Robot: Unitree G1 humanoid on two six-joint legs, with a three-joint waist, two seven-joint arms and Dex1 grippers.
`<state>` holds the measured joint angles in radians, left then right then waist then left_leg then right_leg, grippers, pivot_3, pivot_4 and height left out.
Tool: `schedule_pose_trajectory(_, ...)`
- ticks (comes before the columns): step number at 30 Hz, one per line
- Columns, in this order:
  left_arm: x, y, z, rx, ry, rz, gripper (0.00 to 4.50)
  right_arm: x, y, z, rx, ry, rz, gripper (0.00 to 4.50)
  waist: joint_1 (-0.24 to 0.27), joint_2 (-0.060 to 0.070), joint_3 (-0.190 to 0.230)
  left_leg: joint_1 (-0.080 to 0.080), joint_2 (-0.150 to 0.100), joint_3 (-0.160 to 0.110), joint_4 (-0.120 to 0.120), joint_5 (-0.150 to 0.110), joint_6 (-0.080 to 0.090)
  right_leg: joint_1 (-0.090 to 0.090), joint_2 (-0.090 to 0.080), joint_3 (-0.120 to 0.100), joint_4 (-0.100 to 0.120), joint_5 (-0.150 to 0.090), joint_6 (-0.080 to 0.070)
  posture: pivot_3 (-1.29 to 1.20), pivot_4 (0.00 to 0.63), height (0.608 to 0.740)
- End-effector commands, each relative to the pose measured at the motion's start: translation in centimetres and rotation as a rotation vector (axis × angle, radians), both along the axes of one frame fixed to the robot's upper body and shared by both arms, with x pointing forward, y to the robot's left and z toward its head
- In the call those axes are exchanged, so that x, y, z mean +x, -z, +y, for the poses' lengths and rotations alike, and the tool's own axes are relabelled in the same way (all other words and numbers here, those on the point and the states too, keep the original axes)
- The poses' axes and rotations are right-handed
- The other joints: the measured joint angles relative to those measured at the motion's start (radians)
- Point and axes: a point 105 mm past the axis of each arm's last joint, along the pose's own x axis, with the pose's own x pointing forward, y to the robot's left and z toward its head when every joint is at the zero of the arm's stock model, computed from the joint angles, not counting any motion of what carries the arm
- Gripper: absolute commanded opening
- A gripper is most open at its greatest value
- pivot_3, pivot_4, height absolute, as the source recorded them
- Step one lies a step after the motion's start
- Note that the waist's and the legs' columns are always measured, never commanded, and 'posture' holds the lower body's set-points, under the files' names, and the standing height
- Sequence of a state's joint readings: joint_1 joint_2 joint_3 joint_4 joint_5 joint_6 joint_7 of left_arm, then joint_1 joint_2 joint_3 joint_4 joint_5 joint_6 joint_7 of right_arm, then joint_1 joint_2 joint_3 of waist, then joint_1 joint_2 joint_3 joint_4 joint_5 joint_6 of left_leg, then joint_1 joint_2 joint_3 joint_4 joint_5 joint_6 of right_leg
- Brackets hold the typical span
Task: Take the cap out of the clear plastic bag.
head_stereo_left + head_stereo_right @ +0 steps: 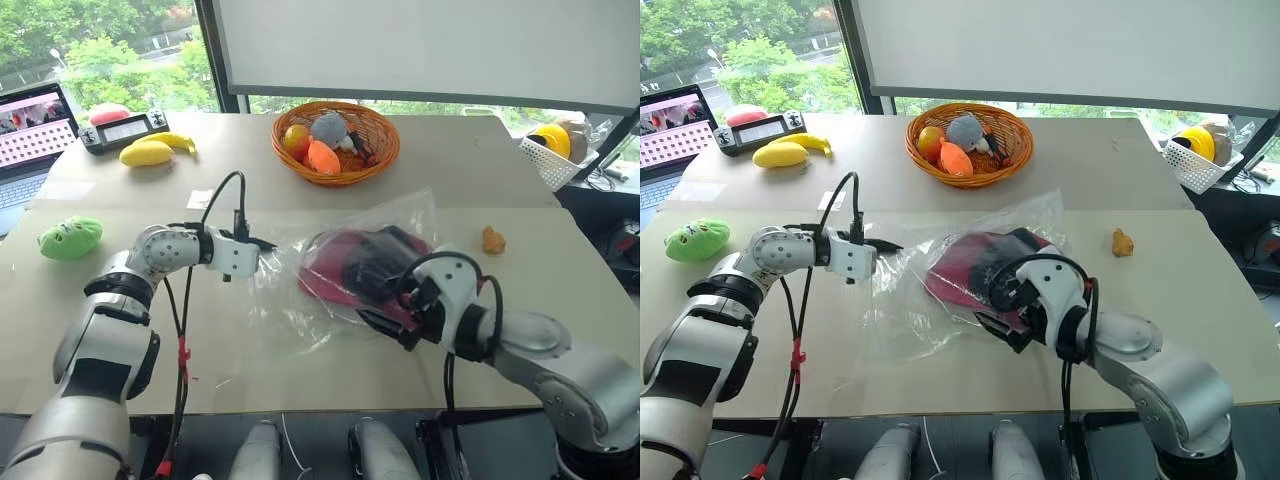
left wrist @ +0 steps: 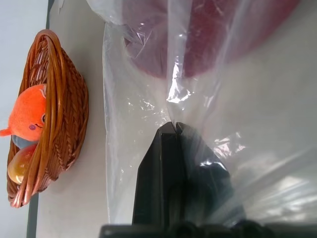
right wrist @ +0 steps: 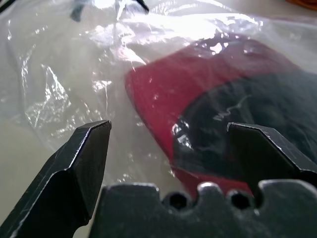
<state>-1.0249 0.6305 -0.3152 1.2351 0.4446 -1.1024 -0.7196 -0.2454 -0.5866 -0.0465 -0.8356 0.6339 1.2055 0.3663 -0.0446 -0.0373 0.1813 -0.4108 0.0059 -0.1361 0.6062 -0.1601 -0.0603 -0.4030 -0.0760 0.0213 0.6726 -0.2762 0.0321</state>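
Left eye view: left gripper (image 1: 268, 243) is clenched on the clear plastic bag (image 1: 290, 300) mid-table (image 1: 480, 170). Right gripper (image 3: 168, 131) gapes beside it. Cap (image 1: 335, 268) lies inside, long axis across the table, brim toward left edge.

You see the cap (image 1: 350, 262) only through the wrinkled film of the clear plastic bag (image 1: 300, 300), and the right gripper (image 1: 392, 322) covers its near edge. In the left wrist view, glare and folds of film veil the left gripper (image 2: 173, 130) and one of its fingers (image 2: 161, 183), but you can still make out both fingers, closed together. The laptop (image 1: 30, 135) is cut off by the picture's edge. The small orange object (image 1: 493, 240) on the table is too small to identify.
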Motion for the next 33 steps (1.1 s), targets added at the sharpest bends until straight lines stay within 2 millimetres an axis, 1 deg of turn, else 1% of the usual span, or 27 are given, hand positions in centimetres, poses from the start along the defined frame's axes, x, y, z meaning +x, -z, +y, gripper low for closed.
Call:
schedule_pose_trajectory(1, 0.4, -1.2, 0.6, -0.005, -0.024, -0.028, 0.01, -0.5, -0.4, -0.9, -0.010, 0.001, -0.006, 4.50, 0.001, 0.000, 0.000, 0.000, 0.000, 0.000, 0.000, 0.000, 0.000, 0.000, 0.000, 0.000, 0.000, 0.000, 0.000, 0.00, 0.150, 0.733)
schedule_pose_trajectory(7, 0.0, -0.7, 1.3, 0.007, -0.029, -0.002, 0.01, -2.1, -0.4, -1.9, -0.057, -0.083, 0.034, 4.50, -0.001, 0.000, 0.000, 0.000, 0.000, 0.000, 0.000, 0.000, 0.000, 0.000, 0.000, 0.000, 0.000, 0.000, 0.000, 0.00, 0.150, 0.733)
schedule_pose_trajectory(11, -0.6, -0.1, 2.1, 0.023, -0.023, 0.025, 0.01, -2.4, 0.9, -2.6, -0.129, -0.093, 0.101, 4.50, -0.004, 0.000, 0.000, 0.001, 0.000, 0.000, 0.000, 0.000, 0.000, 0.000, 0.000, 0.000, 0.000, 0.000, 0.000, 0.00, 0.150, 0.733)
schedule_pose_trajectory(14, -2.2, 0.9, 2.2, 0.013, 0.039, 0.073, 0.01, -1.3, 3.4, -3.6, -0.248, -0.019, 0.155, 4.50, -0.006, 0.000, 0.000, 0.001, 0.000, 0.001, 0.000, 0.000, 0.000, 0.000, 0.000, 0.001, 0.000, 0.000, 0.000, 0.00, 0.150, 0.733)
schedule_pose_trajectory(15, -2.5, 1.1, 2.1, 0.009, 0.051, 0.082, 0.01, -1.1, 3.8, -3.8, -0.279, -0.010, 0.161, 4.50, -0.004, 0.000, 0.000, 0.002, 0.000, 0.001, 0.000, 0.000, 0.000, 0.001, 0.000, 0.001, 0.000, 0.000, 0.000, 0.00, 0.150, 0.733)
schedule_pose_trajectory(16, -2.9, 1.1, 2.0, 0.001, 0.070, 0.090, 0.01, -0.5, 4.2, -4.1, -0.308, 0.017, 0.157, 4.50, -0.002, 0.000, 0.000, 0.002, 0.000, 0.001, 0.000, 0.000, 0.000, 0.001, 0.000, 0.001, 0.000, 0.000, 0.000, 0.00, 0.150, 0.733)
schedule_pose_trajectory(19, -4.0, 1.1, 1.1, -0.037, 0.130, 0.121, 0.01, 1.2, 4.7, -4.7, -0.351, 0.077, 0.132, 4.50, -0.001, 0.000, 0.000, 0.001, 0.000, 0.001, 0.000, 0.000, 0.000, 0.000, 0.000, 0.001, 0.000, 0.000, 0.000, 0.00, 0.150, 0.733)
schedule_pose_trajectory(21, -4.8, 0.9, 0.5, -0.061, 0.169, 0.148, 0.01, 1.9, 4.9, -5.0, -0.380, 0.094, 0.120, 4.50, 0.000, 0.000, 0.000, 0.001, 0.000, 0.001, 0.001, 0.000, 0.000, 0.001, 0.000, 0.002, 0.001, 0.000, 0.000, 0.00, 0.150, 0.733)
schedule_pose_trajectory(22, -5.4, 0.9, 0.1, -0.068, 0.199, 0.171, 0.01, 2.4, 4.9, -5.3, -0.399, 0.107, 0.108, 4.50, 0.001, 0.000, 0.000, 0.001, 0.000, 0.002, 0.001, 0.000, 0.000, 0.001, 0.000, 0.002, 0.000, 0.000, 0.000, 0.00, 0.150, 0.733)
schedule_pose_trajectory(24, -6.9, 1.0, -0.6, -0.070, 0.259, 0.221, 0.01, 3.5, 4.8, -5.6, -0.404, 0.136, 0.082, 4.50, 0.000, 0.000, 0.000, 0.001, 0.000, 0.002, 0.001, 0.000, 0.000, 0.001, 0.000, 0.002, 0.000, 0.000, 0.000, 0.00, 0.150, 0.733)
schedule_pose_trajectory(26, -8.7, 1.3, -1.3, -0.055, 0.322, 0.291, 0.01, 4.9, 4.2, -6.0, -0.408, 0.171, 0.037, 4.50, -0.006, 0.000, 0.000, 0.002, 0.000, 0.002, 0.001, 0.000, 0.000, 0.001, 0.000, 0.003, 0.000, 0.000, 0.000, 0.00, 0.150, 0.733)
schedule_pose_trajectory(28, -10.1, 1.5, -1.7, -0.047, 0.361, 0.349, 0.01, 5.9, 3.7, -6.0, -0.407, 0.187, 0.005, 4.50, -0.005, 0.000, 0.000, 0.002, 0.001, 0.003, 0.001, 0.000, 0.000, 0.001, 0.000, 0.004, 0.000, 0.000, 0.000, 0.00, 0.150, 0.733)
schedule_pose_trajectory(31, -12.4, 2.4, -2.7, -0.034, 0.424, 0.431, 0.01, 7.7, 2.6, -5.4, -0.388, 0.201, -0.050, 4.50, -0.011, 0.002, 0.000, 0.004, 0.001, 0.003, 0.001, 0.000, 0.000, 0.001, 0.001, 0.005, 0.001, 0.000, 0.000, 0.00, 0.150, 0.733)
schedule_pose_trajectory(33, -13.2, 2.6, -3.4, -0.039, 0.450, 0.461, 0.01, 8.9, 2.0, -4.9, -0.375, 0.208, -0.082, 4.50, -0.014, 0.003, 0.001, 0.004, 0.001, 0.004, 0.001, 0.000, 0.000, 0.001, 0.001, 0.006, 0.001, 0.000, 0.000, 0.00, 0.150, 0.733)
